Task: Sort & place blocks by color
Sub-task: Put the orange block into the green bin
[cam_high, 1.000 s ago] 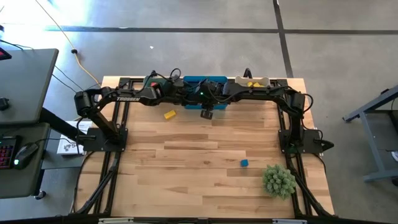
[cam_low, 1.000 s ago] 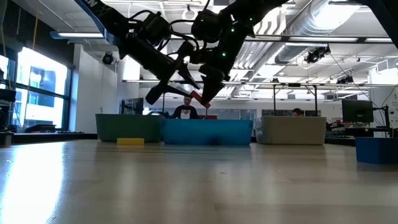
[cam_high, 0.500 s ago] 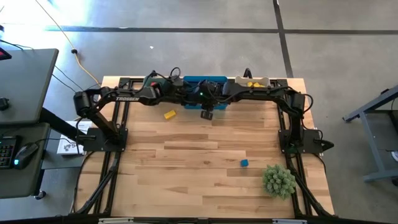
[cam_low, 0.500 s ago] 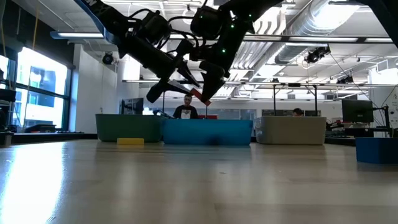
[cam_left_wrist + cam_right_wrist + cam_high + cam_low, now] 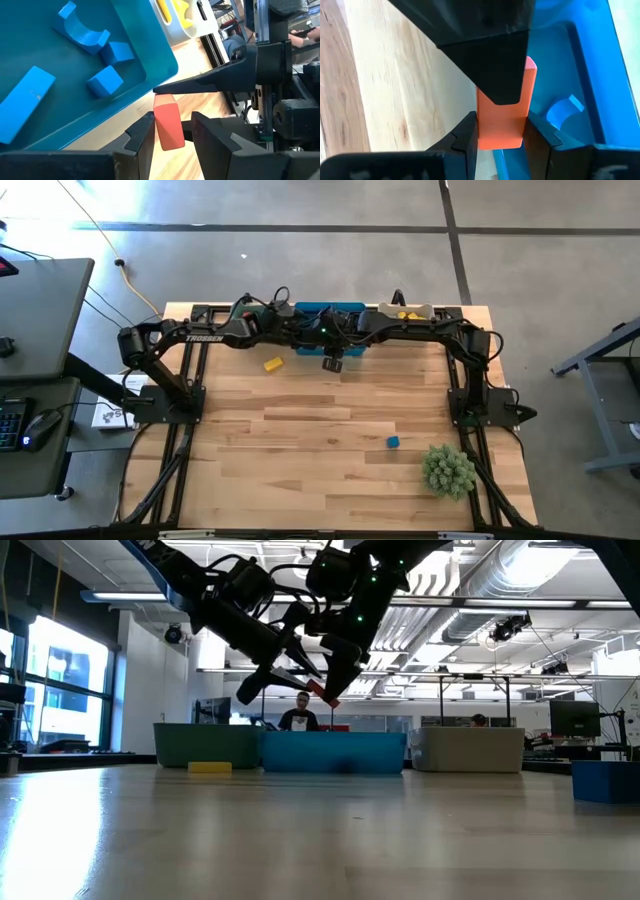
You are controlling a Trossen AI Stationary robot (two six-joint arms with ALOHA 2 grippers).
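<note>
The wooden plank table is carrying a black frame, and both dark arms are reaching along its far edge toward the middle. White lettering reading "TROSSEN" is showing on the left arm.

Three bins are standing in a row at the far edge: a green bin on the left, a glossy blue bin in the middle and a cream bin on the right. The blue bin is holding blue blocks, among them a flat bar, two chunky wedges and an arch-shaped piece. Yellow pieces are lying in the cream bin.

A spiky green plant-like ball is sitting near the right front corner.

The two grippers are meeting in the air just in front of the blue bin. The right gripper is clenching a smooth red rectangular block between its fingers. The left gripper is closing its fingers on the same red block from the other end.

A yellow block is lying on the table near the green bin, and a small blue cube is resting left of the plant ball.
</note>
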